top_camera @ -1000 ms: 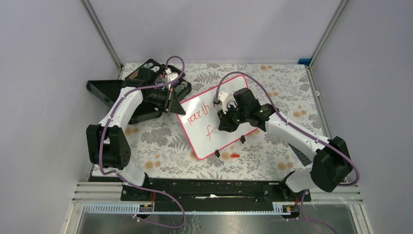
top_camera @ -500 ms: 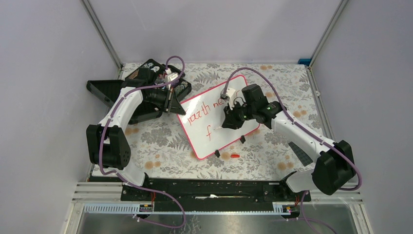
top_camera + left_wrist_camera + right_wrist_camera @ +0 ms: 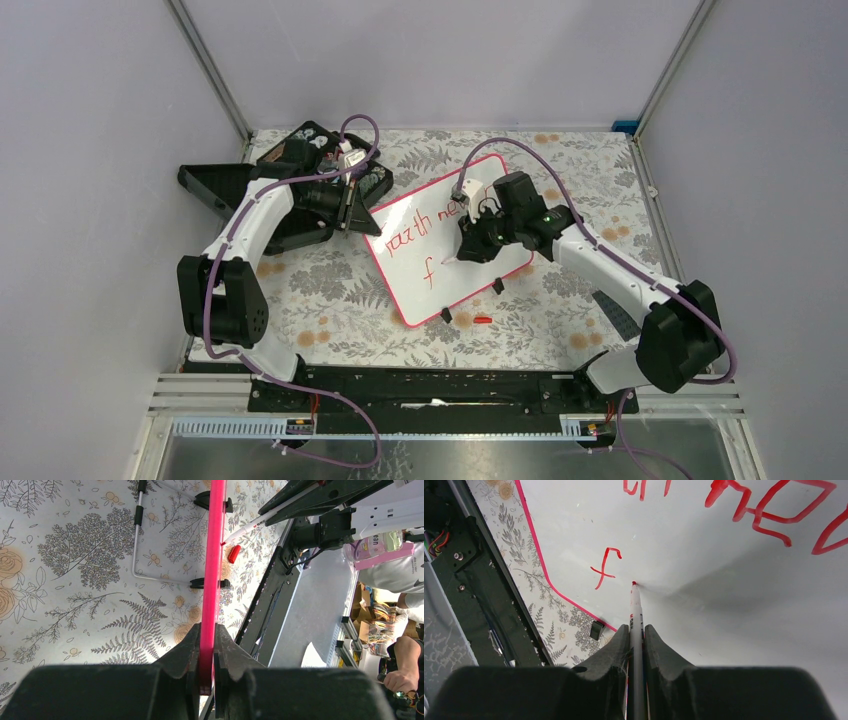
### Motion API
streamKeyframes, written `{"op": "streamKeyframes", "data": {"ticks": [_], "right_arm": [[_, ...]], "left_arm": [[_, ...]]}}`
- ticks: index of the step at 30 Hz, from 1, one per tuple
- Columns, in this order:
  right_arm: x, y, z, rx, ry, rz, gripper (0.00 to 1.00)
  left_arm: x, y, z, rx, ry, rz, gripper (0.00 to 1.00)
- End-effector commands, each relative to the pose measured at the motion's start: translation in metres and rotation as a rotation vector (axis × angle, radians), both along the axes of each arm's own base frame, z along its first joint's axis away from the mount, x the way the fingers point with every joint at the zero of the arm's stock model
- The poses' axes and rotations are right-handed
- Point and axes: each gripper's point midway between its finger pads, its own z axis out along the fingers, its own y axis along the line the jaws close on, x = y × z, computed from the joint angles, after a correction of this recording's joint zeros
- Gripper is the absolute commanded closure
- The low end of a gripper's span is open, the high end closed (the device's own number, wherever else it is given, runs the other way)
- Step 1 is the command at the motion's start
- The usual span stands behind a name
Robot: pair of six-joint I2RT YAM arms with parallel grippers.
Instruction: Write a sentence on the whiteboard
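**White shells, black joints, purple cables**

The left arm [image 3: 255, 215] and the right arm [image 3: 603, 268] are each showing smooth white shells between bulky black joint housings. A purple cable [image 3: 355, 125] is running along the left arm, and a matching purple cable [image 3: 520, 150] is trailing along the right one. A small green light [image 3: 548, 216] is glowing on the right arm's black wrist block. The left gripper [image 3: 206, 652] and the right gripper [image 3: 636, 637] are showing matt black, wedge-shaped fingers. Both arms are rising from a long black base rail [image 3: 440, 390].

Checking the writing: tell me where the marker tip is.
Right wrist view: the marker, held by the right gripper, has its tip on the whiteboard, just right of the red f.
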Motion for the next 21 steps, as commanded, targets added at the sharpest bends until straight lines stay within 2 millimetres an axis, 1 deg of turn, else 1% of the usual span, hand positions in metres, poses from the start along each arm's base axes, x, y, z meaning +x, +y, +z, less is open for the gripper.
{"op": "streamKeyframes", "data": {"ticks": [1, 9, 17, 21], "right_arm": [[0.018, 0.006, 0.017, 0.024, -0.052, -0.027, 1.00], [0.018, 0.013, 0.020, 0.054, -0.036, -0.020, 1.00], [0.013, 0.016, 0.014, 0.058, -0.006, 0.000, 1.00], [0.007, 0.018, 0.010, 0.052, -0.001, 0.018, 1.00]], "left_arm": [[0.011, 0.004, -0.006, 0.055, -0.082, -0.004, 1.00], [0.010, 0.004, -0.008, 0.057, -0.080, -0.005, 1.00], [0.010, 0.004, -0.008, 0.058, -0.079, -0.004, 1.00], [0.010, 0.004, -0.008, 0.057, -0.079, -0.005, 1.00]]}}
